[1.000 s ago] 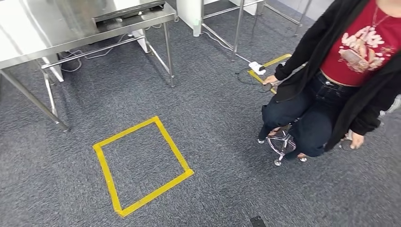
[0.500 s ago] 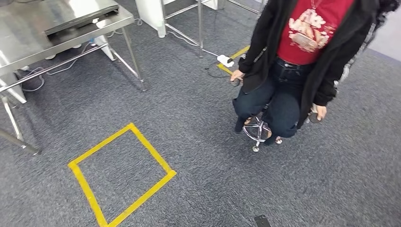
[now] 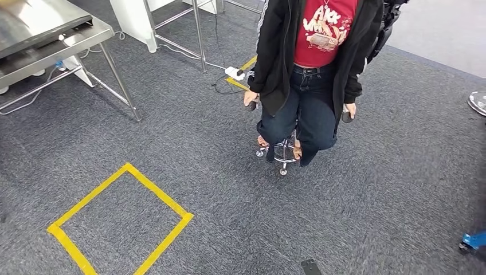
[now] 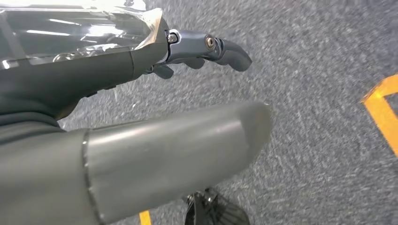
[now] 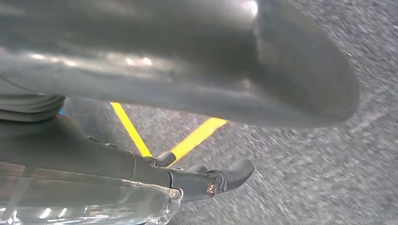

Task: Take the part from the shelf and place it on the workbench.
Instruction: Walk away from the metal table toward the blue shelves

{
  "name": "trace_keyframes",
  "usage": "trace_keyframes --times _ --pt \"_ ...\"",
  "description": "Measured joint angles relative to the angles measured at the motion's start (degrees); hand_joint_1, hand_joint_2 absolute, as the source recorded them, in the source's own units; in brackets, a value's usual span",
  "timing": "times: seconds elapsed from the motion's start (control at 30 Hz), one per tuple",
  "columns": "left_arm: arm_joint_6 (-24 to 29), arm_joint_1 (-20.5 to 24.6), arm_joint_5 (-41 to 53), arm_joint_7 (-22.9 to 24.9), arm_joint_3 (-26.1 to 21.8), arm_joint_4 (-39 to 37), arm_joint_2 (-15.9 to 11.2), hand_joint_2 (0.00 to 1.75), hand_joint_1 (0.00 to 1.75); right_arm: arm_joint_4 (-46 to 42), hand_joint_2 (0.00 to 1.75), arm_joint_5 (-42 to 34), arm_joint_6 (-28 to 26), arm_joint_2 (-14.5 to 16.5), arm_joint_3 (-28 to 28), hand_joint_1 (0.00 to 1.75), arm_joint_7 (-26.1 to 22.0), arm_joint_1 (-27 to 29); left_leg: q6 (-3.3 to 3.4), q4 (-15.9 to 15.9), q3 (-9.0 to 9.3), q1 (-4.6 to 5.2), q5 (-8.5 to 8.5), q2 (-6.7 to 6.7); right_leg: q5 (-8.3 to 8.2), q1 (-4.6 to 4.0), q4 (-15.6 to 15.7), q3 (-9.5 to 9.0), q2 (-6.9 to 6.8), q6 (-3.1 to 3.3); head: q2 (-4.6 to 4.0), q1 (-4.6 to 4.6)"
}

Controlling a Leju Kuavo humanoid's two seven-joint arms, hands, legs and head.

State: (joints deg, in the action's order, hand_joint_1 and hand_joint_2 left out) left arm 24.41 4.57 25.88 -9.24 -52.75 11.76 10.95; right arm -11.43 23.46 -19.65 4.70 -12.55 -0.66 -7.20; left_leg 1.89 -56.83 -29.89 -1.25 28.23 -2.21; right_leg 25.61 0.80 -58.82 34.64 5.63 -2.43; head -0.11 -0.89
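Part: where it lies cannot be told from these views. The left hand (image 4: pixel 122 75) hangs over grey carpet (image 3: pixel 401 189), its thick thumb (image 4: pixel 178 140) held apart from the darker fingers (image 4: pixel 220 47), which reach forward with a slight curl; carpet shows in the gap between them and nothing is gripped there. The right hand (image 5: pixel 117 164) hangs the same way, thumb (image 5: pixel 187 61) well apart from the lightly bent fingers (image 5: pixel 225 176), with bare carpet and a strip of yellow tape (image 5: pixel 197 136) seen between them.

On the floor in the head view a square of yellow tape (image 3: pixel 123 220) lies to the lower left. A steel desk (image 3: pixel 51 40) stands at the upper left, cables trailing beneath it. A person (image 3: pixel 312 63) in a black jacket, red shirt and dark jeans sits on a wheeled stool (image 3: pixel 282 152) near the top centre, arms down, each hand holding something small and dark. Just beside the person, a white power strip (image 3: pixel 233 73) lies on the carpet. A small black object (image 3: pixel 311 267) lies at the bottom edge.
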Motion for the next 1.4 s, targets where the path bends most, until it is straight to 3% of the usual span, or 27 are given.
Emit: trace_keyframes --times 0.07,0.13,0.17,0.2,0.27,0.3,0.37,0.43,0.47,0.53,0.6,0.63,0.67,0.7,0.73,0.8,0.83,0.9,0.97,1.03,1.1,1.17,1.2,1.23,1.3,1.37,1.4 --pt "0.21 -0.12 -0.40 0.10 -0.31 -0.01 0.02 0.00 0.00 0.00 0.00 1.07 0.02 0.28 0.50 0.00 0.50 -0.14 0.42 0.62 0.16 0.10 -0.41 1.72 2.87 0.03 -5.49 2.85 -3.40 0.20 0.00 -0.27" --pt "0.53 -0.23 -0.68 0.20 -0.75 -0.02 0.08 0.00 0.00 0.01 0.00 2.07 -0.12 0.67 1.17 0.00 0.81 -0.21 0.54 0.62 0.02 0.27 -0.41 3.58 5.99 0.24 -12.87 6.38 -4.74 0.05 0.01 -0.39" --pt "0.72 -0.24 -0.84 0.26 -0.98 -0.02 0.13 0.00 0.00 0.01 0.00 2.50 -0.20 0.85 1.49 0.00 0.95 -0.15 0.51 0.60 -0.01 0.29 -0.39 4.44 6.51 0.37 -14.63 7.05 -4.93 -0.35 0.01 -0.39" --pt "0.92 -0.23 -1.02 0.34 -1.17 -0.02 0.17 0.00 0.00 0.01 0.00 2.91 -0.28 1.00 1.81 0.00 1.08 -0.09 0.45 0.59 -0.01 0.27 -0.35 5.24 6.14 0.52 -14.14 6.52 -5.12 -0.90 0.01 -0.39" --pt "1.31 -0.22 -1.47 0.54 -1.53 -0.02 0.28 0.00 0.00 0.01 0.00 3.58 -0.40 1.15 2.42 0.00 1.34 -0.18 0.11 0.54 0.21 0.23 -0.16 6.60 3.62 0.84 -6.84 2.03 -6.75 -2.05 0.00 -0.40" --pt "1.55 -0.23 -1.70 0.66 -1.72 -0.01 0.31 0.00 0.00 0.00 0.00 3.87 -0.42 1.31 2.70 0.00 1.44 -0.39 -0.22 0.48 0.40 0.37 0.04 7.21 2.40 0.81 -2.83 -0.37 -8.37 -2.21 0.00 -0.46" --pt "2.00 -0.23 -2.15 0.81 -2.24 -0.01 0.35 0.00 0.00 -0.01 0.00 4.40 -0.37 1.57 3.19 0.00 1.66 -0.93 -0.99 0.39 0.87 0.71 0.43 8.34 1.06 0.47 1.57 -2.96 -10.46 -1.46 0.00 -0.38" --pt "2.41 -0.13 -2.47 0.83 -2.68 -0.02 0.43 0.00 0.00 -0.01 0.00 4.96 -0.20 1.69 3.69 0.00 1.99 -1.30 -1.65 0.51 1.33 0.73 0.66 9.48 0.86 0.14 1.76 -2.68 -9.60 -0.27 0.00 -0.20" --pt "2.57 -0.07 -2.58 0.81 -2.84 -0.01 0.48 0.00 0.00 -0.01 0.00 5.21 -0.09 1.75 3.91 0.00 2.19 -1.36 -2.02 0.34 1.45 0.55 0.98 9.27 0.77 0.38 1.85 -2.67 -8.94 0.20 0.00 -0.13" --pt "2.72 -0.07 -2.64 0.79 -3.15 -0.01 0.55 0.00 0.00 -0.01 0.00 5.63 0.08 1.92 4.24 0.00 2.48 -1.58 -2.54 -2.50 0.46 0.19 3.33 6.61 0.48 0.85 2.03 -2.76 -7.54 1.10 0.00 0.03" --pt "2.53 -0.25 -2.65 0.81 -3.55 -0.02 0.60 0.00 0.00 -0.01 0.00 5.84 0.17 2.26 4.54 0.00 2.50 -1.94 -2.61 -9.77 -2.80 0.03 7.49 3.26 0.22 0.77 2.05 -2.66 -6.09 1.77 0.00 0.23" --pt "2.33 -0.37 -2.65 0.83 -3.74 -0.02 0.62 0.00 0.00 0.00 0.00 5.87 0.20 2.45 4.69 0.00 2.46 -2.06 -2.59 -13.54 -4.66 0.01 9.03 2.55 0.13 0.61 2.02 -2.60 -5.32 2.00 0.00 0.25" --pt "2.16 -0.46 -2.65 0.84 -3.88 -0.02 0.64 0.00 0.00 0.00 0.00 5.86 0.20 2.57 4.81 0.00 2.43 -2.08 -2.55 -15.93 -6.00 0.01 9.49 2.22 0.11 0.48 2.00 -2.60 -4.51 2.04 0.00 0.26" --pt "1.99 -0.52 -2.65 0.85 -3.97 -0.02 0.66 0.00 0.00 0.00 0.00 5.86 0.20 2.65 4.90 0.00 2.40 -2.07 -2.50 -16.12 -6.40 -0.02 8.64 2.07 0.11 0.41 1.94 -2.64 -3.68 2.04 0.00 0.26" --pt "1.87 -0.55 -2.65 0.85 -4.02 -0.02 0.66 0.00 0.00 0.00 0.00 5.85 0.20 2.69 4.96 0.00 2.38 -2.06 -2.42 -14.13 -5.79 -0.08 6.73 1.92 0.12 0.40 1.87 -2.70 -2.84 2.02 0.00 0.26" --pt "1.80 -0.55 -2.64 0.85 -4.07 -0.02 0.66 0.00 0.00 -0.01 0.00 5.85 0.20 2.80 5.05 0.00 2.35 -2.15 -2.27 -6.70 -2.84 -0.40 2.34 0.09 0.16 0.30 1.53 -2.68 -1.23 1.92 0.00 0.27" --pt "1.78 -0.55 -2.64 0.85 -4.09 -0.02 0.68 0.00 0.00 -0.01 0.00 5.85 0.20 2.89 5.07 0.00 2.34 -2.26 -2.21 -3.79 -1.68 -0.53 1.16 -0.99 0.19 0.18 1.31 -2.50 -0.53 1.76 0.00 0.27" --pt "1.74 -0.52 -2.63 0.87 -4.10 -0.02 0.74 0.00 0.00 -0.02 0.00 5.85 0.20 3.02 5.09 0.00 2.32 -2.35 -1.86 -1.64 -0.92 -0.34 0.84 -2.03 0.03 0.02 1.16 -1.87 0.63 1.09 0.00 0.23" --pt "1.64 -0.44 -2.59 0.88 -4.10 -0.02 0.80 0.00 0.00 -0.01 0.00 5.85 0.17 3.03 5.10 0.00 2.29 -2.20 -0.94 -1.18 -0.85 -0.04 0.38 -0.77 -0.29 0.14 1.28 -1.13 1.31 0.21 0.00 0.19" --pt "1.50 -0.39 -2.38 0.89 -4.10 0.00 0.84 0.00 0.00 -0.01 0.00 5.84 0.08 3.02 5.10 0.00 2.23 -2.11 0.16 -0.41 -0.68 0.01 -0.25 0.63 0.81 0.02 -0.87 0.33 -0.79 0.03 0.00 0.01" --pt "1.47 -0.43 -2.12 1.08 -4.10 0.02 0.85 0.00 0.00 -0.01 0.00 5.75 0.00 3.04 5.10 0.00 2.13 -2.17 0.72 -0.06 -0.73 0.16 -0.48 2.20 4.06 -0.10 -7.66 3.64 -3.83 0.49 0.00 -0.29" --pt "1.48 -0.49 -2.07 1.52 -4.10 0.02 0.84 0.00 0.00 -0.01 0.00 5.63 -0.09 3.04 5.09 0.00 2.09 -2.01 0.79 -0.07 -0.87 0.39 -0.48 3.90 6.68 -0.01 -14.74 6.89 -4.74 0.41 0.00 -0.43" --pt "1.44 -0.49 -2.09 1.79 -4.10 0.02 0.82 0.00 0.00 0.00 0.00 5.53 -0.18 3.03 5.09 0.00 2.09 -1.81 0.78 -0.08 -0.89 0.45 -0.47 4.65 6.83 0.04 -15.71 7.12 -4.90 0.09 0.00 -0.43" --pt "1.33 -0.49 -2.07 2.05 -4.10 0.02 0.81 0.00 0.00 0.00 0.00 5.43 -0.31 3.02 5.08 0.00 2.10 -1.60 0.74 -0.09 -0.86 0.48 -0.45 5.34 6.09 0.09 -14.09 6.01 -5.17 -0.36 0.00 -0.43" --pt "0.88 -0.47 -1.84 2.53 -4.10 0.02 0.80 0.00 0.00 -0.01 0.00 5.12 -0.73 2.98 5.05 0.00 2.10 -1.38 0.49 -0.16 -0.66 0.58 -0.29 6.57 3.49 0.14 -5.65 1.12 -7.41 -1.00 0.00 -0.45" --pt "0.29 -0.50 -1.25 2.97 -4.08 0.02 0.74 0.00 0.00 -0.02 0.00 4.70 -1.34 2.96 4.97 0.00 2.06 -1.37 -0.14 -0.26 -0.32 0.88 0.07 7.67 1.64 -0.15 0.76 -2.40 -9.91 -0.70 0.00 -0.38" --pt "0.01 -0.48 -0.82 3.20 -4.03 0.02 0.70 0.00 0.00 -0.03 0.00 4.45 -1.65 2.96 4.85 0.00 2.03 -1.29 -0.47 -0.27 -0.13 1.01 0.22 8.22 1.31 -0.34 1.79 -2.81 -10.37 -0.29 0.00 -0.32"
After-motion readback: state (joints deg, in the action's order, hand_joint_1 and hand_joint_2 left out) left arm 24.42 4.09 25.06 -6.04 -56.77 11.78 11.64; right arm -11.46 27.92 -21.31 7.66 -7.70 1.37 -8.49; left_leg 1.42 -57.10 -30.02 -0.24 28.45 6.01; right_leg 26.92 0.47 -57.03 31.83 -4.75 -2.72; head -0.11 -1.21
